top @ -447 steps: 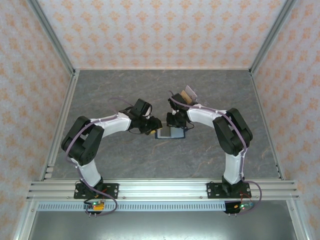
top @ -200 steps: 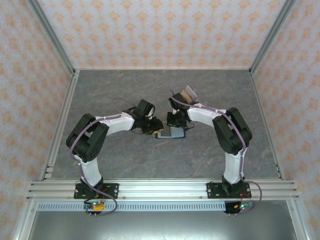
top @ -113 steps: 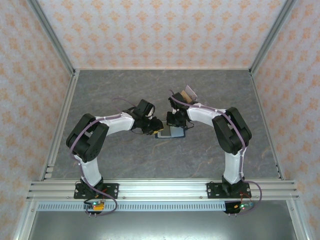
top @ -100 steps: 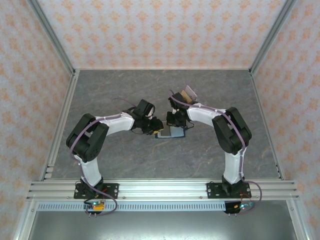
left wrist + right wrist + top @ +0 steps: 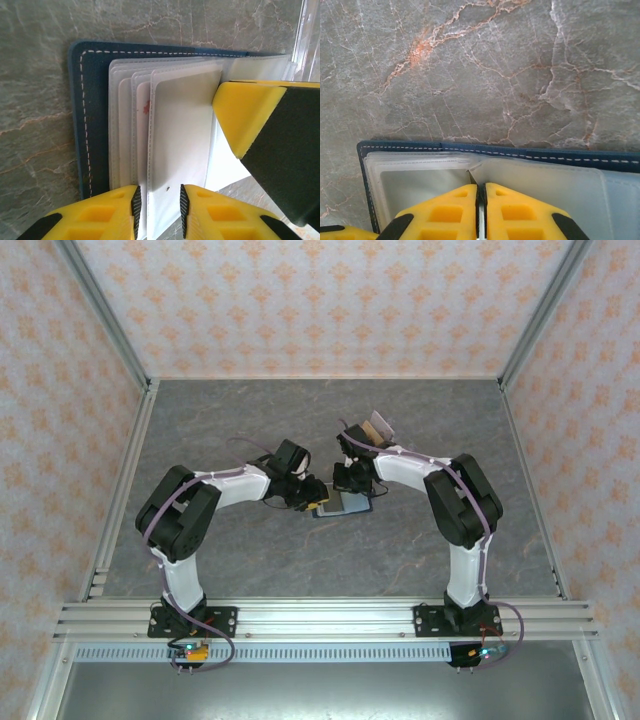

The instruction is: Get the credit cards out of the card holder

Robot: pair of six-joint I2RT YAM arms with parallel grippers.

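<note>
Two sets of jaws crowd the card holder [image 5: 348, 506]: left gripper [image 5: 157, 210] slightly spread at its edge, right gripper [image 5: 481, 210] pressed together. A tan card and a whitish one lie behind it.

— What are the two arms built from?

— The left arm [image 5: 235, 483] and the right arm [image 5: 410, 468] are alike: smooth white tubular links between chunky black joint housings [image 5: 470, 502], with a thin purple cable [image 5: 150, 528] running along each.

— And at the foot?

— Black base plates [image 5: 190, 620], each with a small circuit board [image 5: 188, 651] beneath it showing a green light and red and orange wires.

— The ends?

— The left gripper [image 5: 157, 200] has bright yellow plastic fingers [image 5: 100, 217] with square moulded recesses and black ribbed pads [image 5: 135, 205]. The right gripper [image 5: 480, 192] has the same yellow fingers, black at the back.
</note>
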